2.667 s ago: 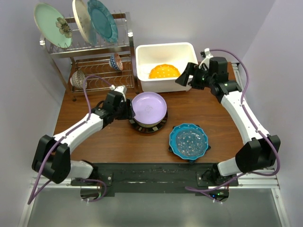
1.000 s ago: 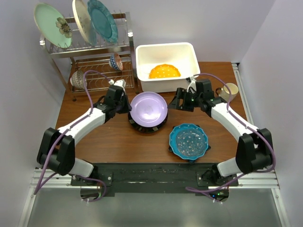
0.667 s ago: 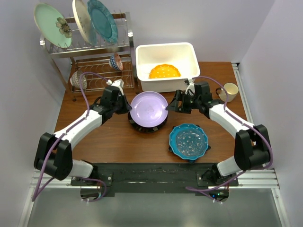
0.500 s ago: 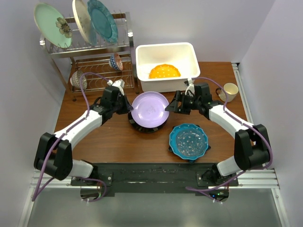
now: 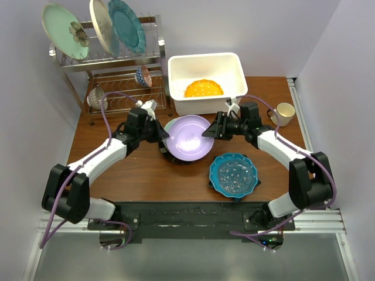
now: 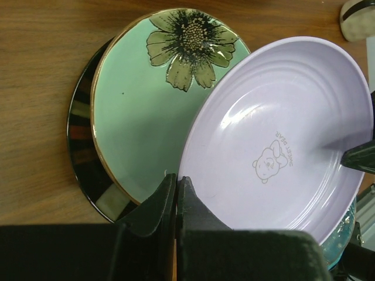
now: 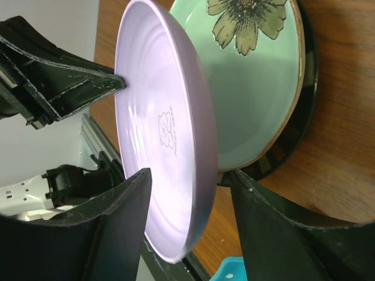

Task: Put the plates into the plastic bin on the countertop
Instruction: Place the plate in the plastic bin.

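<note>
The lilac plate is tilted up off a stack, with my left gripper shut on its left rim. In the left wrist view the left gripper pinches the lilac plate at its near rim. My right gripper is at the opposite rim. In the right wrist view the right gripper is open, its jaws straddling the lilac plate with a gap on each side. Below lie a mint flower plate and a dark plate. The white plastic bin holds the orange dotted plate.
A blue scalloped plate lies on the countertop at the front right. The wire rack at the back left holds upright plates and small bowls. A mug stands near the right edge.
The right arm came from the bin down to the lilac plate's right rim, and its jaws have narrowed. The left gripper has tipped the lilac plate up and shifted it slightly right.
</note>
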Action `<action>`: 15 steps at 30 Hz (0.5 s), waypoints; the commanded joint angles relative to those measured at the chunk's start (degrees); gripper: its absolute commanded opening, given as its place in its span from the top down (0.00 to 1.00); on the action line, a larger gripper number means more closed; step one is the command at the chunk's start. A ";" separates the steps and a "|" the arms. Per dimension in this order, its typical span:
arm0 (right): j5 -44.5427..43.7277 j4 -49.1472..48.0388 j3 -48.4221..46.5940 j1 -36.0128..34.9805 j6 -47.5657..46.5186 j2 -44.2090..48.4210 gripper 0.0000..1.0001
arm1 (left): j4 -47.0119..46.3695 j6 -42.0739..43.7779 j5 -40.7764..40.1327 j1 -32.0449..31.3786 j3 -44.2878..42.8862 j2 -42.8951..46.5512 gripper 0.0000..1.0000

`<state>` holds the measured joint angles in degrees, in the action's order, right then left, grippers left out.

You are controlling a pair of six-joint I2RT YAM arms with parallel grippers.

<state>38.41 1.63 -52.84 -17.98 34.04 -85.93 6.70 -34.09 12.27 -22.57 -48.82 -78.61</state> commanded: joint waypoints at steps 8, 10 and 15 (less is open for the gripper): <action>4.74 -3.91 0.02 -1.18 1.20 -1.17 0.65 | -8.45 -1.42 5.74 0.33 0.48 3.29 1.00; 4.83 -3.83 0.10 -1.18 1.38 -1.17 0.83 | -8.20 -1.07 5.48 0.33 0.57 3.72 1.00; 4.65 -3.39 -0.07 -1.18 1.11 -0.73 1.00 | -6.88 0.33 3.55 0.33 0.39 4.69 0.97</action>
<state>41.19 -0.51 -52.69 -18.79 35.46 -87.37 2.46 -33.85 15.88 -22.50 -48.27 -76.34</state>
